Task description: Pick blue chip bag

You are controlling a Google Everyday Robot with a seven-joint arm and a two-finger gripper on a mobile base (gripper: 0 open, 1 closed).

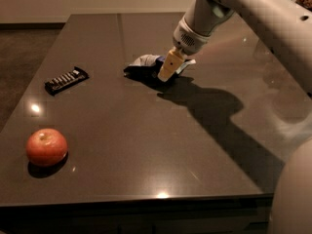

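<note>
1. A dark, glossy table (146, 145) fills the view. The blue chip bag (140, 70) lies on it at about 12 o'clock from the table's centre, toward the far edge. It is crumpled and flattened, navy with pale silver-white patches
2. The bag looks light, thin and soft, so it will probably crumple under any squeeze rather than resist. Its foil skin is likely slick, and it may skate across the smooth tabletop if pushed sideways. The wrapper itself seems hard to damage, though anything brittle inside could crush
3. The best hold is probably a raised fold or a crimped end seam, pinched from above. The flat middle offers little to close on
4. The gripper (167, 67) reaches down from 1 o'clock on a pale, thick arm (253, 13). Its yellowish end sits low at the bag's 3 o'clock end, overlapping it in this view
5. The gripper is about half open and closing, not yet clamped on the bag; whether it touches the foil cannot be told. The bag appears to rest on the table, not lifted
6. A black candy bar (66, 80) lies at 10 o'clock and a red apple (46, 146) at 8 o'clock, both well apart from the bag
</note>
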